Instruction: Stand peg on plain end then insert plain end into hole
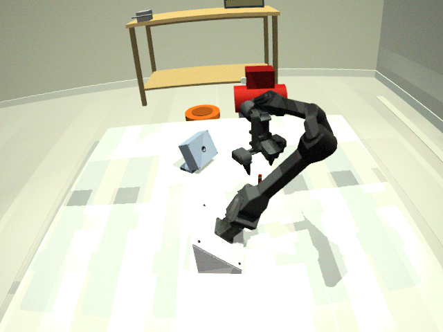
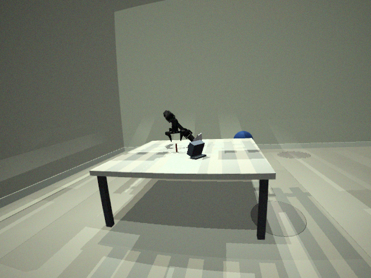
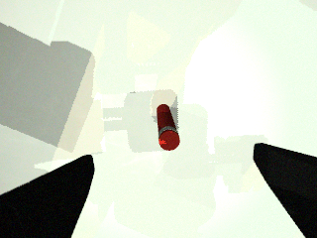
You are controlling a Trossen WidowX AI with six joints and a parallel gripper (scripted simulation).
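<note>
- The peg (image 1: 259, 178) (image 2: 176, 147) (image 3: 166, 126) stands upright on the worktop (image 1: 172, 286) (image 2: 182, 175) (image 3: 238, 99), its banded end uppermost. That leaves the plain end underneath, as the task asks, and puts the top within reach of a grasp from above.
- The gripper (image 1: 259, 168) (image 2: 175, 140) (image 3: 173, 157) is released, its fingers spread wide with nothing between them. In the exterior view it hangs above the peg, fingertips pointing down and clear of its top.
- The wide spread probably serves to let the fingers pass on either side of so slim and easily toppled a thing.
- In the wrist view the peg's top lies between the two fingers across the picture, touching neither. The gripper seems placed so that both can close on it fairly evenly.
- The sloped panel (image 1: 199, 151) (image 2: 195, 148) stands apart from the peg, its hole (image 1: 203, 149) unfilled. The tilted face suggests that the peg must be leaned over to match the hole's direction before it is pushed in.
- The standing and letting go look done; picking up again appears to be the step in hand. It likely calls for a straight descent and a grip near the band, keeping the plain end free for the hole. A sideways brush could knock the peg over.
</note>
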